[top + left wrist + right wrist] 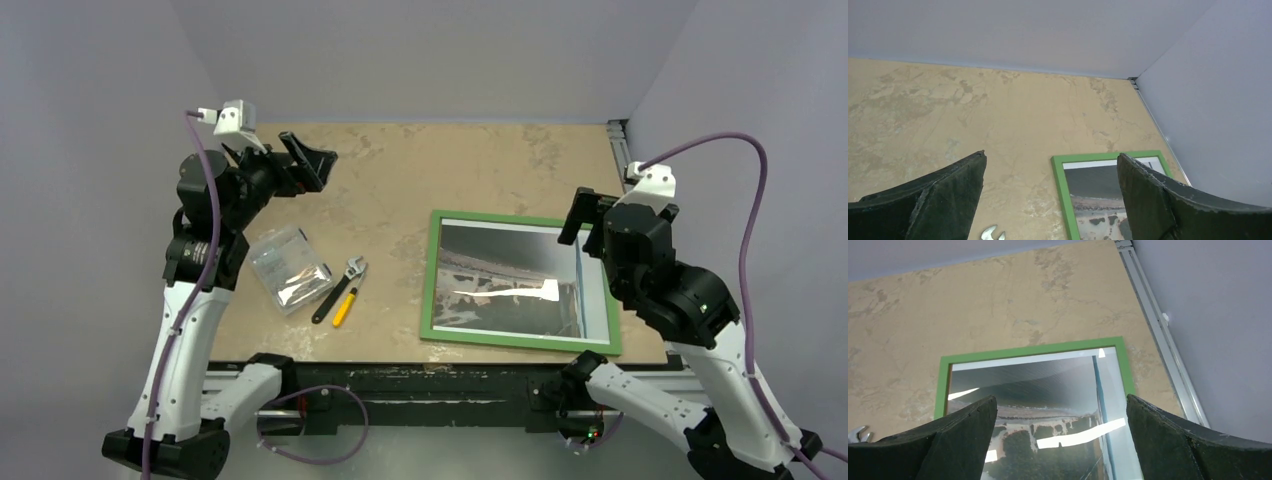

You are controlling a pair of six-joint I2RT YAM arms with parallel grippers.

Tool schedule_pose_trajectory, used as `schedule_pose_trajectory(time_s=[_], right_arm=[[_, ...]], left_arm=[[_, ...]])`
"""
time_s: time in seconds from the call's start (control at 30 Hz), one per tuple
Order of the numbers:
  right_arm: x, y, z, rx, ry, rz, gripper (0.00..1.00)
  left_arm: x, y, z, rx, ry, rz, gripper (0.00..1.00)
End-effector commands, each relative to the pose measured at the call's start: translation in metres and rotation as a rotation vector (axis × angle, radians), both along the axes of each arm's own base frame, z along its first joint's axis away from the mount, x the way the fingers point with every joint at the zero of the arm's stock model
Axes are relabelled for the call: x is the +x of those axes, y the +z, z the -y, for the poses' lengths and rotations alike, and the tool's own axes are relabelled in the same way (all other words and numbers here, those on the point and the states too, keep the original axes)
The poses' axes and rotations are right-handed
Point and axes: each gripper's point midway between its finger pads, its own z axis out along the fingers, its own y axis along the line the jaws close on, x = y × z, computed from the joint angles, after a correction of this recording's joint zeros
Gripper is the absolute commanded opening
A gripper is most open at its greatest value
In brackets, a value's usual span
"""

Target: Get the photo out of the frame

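Green frame point(428, 280) lies near the table's point(450, 170) right edge, photo point(500, 285) inside; both jaws stand apart, empty.

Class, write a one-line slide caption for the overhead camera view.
Open left gripper and open right gripper hover above the table; the green frame, photo inside, lies at right.

Left fingers point(938, 200) and right fingers point(958, 445) wide apart, empty, both aloft.
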Motion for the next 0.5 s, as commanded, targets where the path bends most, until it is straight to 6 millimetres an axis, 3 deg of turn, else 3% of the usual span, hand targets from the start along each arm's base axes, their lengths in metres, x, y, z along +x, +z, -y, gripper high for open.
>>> schedule_pose_trajectory(time_s=[0.0, 0.07, 0.2, 0.37, 0.47], right_arm=[[0.001, -0.010, -0.002, 0.026, -0.026, -0.016, 0.99], [0.003, -0.018, -0.005, 0.020, -0.017, -0.039, 0.99], [0.002, -0.040, -0.006, 0.010, -0.048, -0.107, 0.99], [0.002, -0.070, -0.019, 0.044, -0.014, -0.166, 0.99], [0.004, -0.088, -0.035, 0.093, 0.042, -0.182, 0.99]], left_arm=[[0.019, -0.006, -0.004, -0.060, 0.064, -0.010, 1.00], [0.021, -0.010, -0.004, -0.096, 0.071, -0.011, 1.00], [0.026, -0.036, 0.000, -0.179, 0.060, -0.095, 1.00], [0.035, -0.059, 0.037, -0.196, -0.192, -0.193, 1.00], [0.042, -0.084, 0.059, -0.231, -0.293, -0.315, 1.00]])
